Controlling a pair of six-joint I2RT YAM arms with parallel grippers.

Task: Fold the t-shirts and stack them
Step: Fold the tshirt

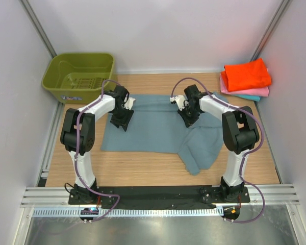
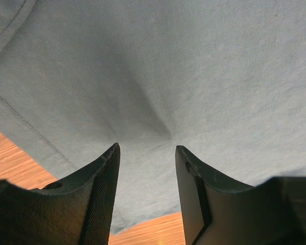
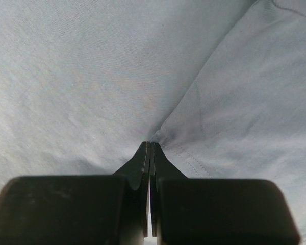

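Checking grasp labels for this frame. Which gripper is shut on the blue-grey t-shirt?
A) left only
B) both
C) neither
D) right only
D: the right gripper has its fingers pressed together with the blue-grey t-shirt puckering into their tips, while the left gripper stands open over the cloth.

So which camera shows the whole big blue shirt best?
The top external view: the whole blue-grey shirt lies spread on the table, one corner rumpled. The wrist views show only close patches of its cloth: the left a hem, the right a seam.
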